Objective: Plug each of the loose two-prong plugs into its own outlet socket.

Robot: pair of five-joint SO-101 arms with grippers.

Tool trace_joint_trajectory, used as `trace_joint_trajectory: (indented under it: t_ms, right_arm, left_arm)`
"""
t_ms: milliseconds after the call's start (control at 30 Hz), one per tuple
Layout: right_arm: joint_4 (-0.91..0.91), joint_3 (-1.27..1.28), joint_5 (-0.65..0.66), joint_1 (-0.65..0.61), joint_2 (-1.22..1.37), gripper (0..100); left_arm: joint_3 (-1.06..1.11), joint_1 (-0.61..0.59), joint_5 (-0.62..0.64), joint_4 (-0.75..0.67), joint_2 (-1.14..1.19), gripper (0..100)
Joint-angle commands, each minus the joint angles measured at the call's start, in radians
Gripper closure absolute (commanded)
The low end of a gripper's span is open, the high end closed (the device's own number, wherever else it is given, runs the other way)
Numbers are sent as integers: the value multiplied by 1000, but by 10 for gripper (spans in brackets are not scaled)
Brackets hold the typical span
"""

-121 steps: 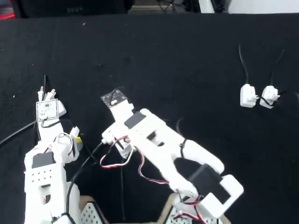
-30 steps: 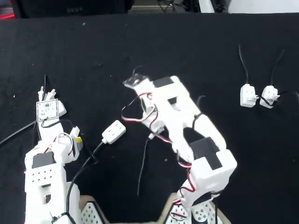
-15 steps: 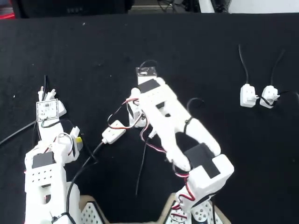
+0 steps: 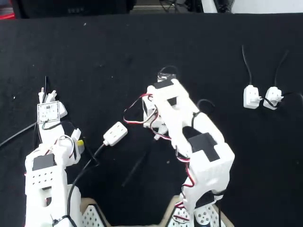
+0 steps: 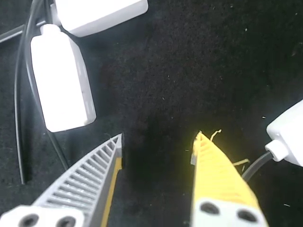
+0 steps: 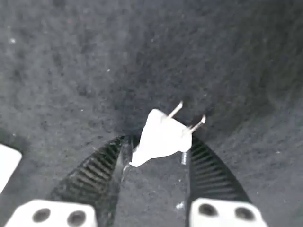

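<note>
The right gripper [image 6: 156,142] gripped a white two-prong plug [image 6: 163,135] over the middle of the black table [image 4: 94,47], while the left gripper [image 5: 158,139] stood wide apart, empty, near a white corded block [image 5: 61,90].

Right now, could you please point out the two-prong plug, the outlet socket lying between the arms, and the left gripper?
two-prong plug [image 6: 161,136]: right wrist view, middle of its white body.
outlet socket [image 4: 115,134]: high view, middle of its white casing.
left gripper [image 5: 158,139]: left wrist view, midway between its open fingertips.
</note>
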Motion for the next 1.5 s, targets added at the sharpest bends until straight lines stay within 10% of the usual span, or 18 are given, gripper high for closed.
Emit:
trace_joint_trajectory:
  t_ms: [0, 367, 667, 1467]
  right_arm:
    - [-25, -41, 109, 37, -25, 948]
    - [-31, -42, 1007, -57, -120, 986]
    - [0, -47, 884, -61, -128, 825]
    - [-71, -91, 875, -51, -76, 861]
  left_arm:
    - [-51, -7, -3, 3, -12, 762]
    - [-51, -7, -3, 3, -12, 762]
    - [-51, -7, -3, 3, -12, 762]
    - [-51, -7, -3, 2, -12, 762]
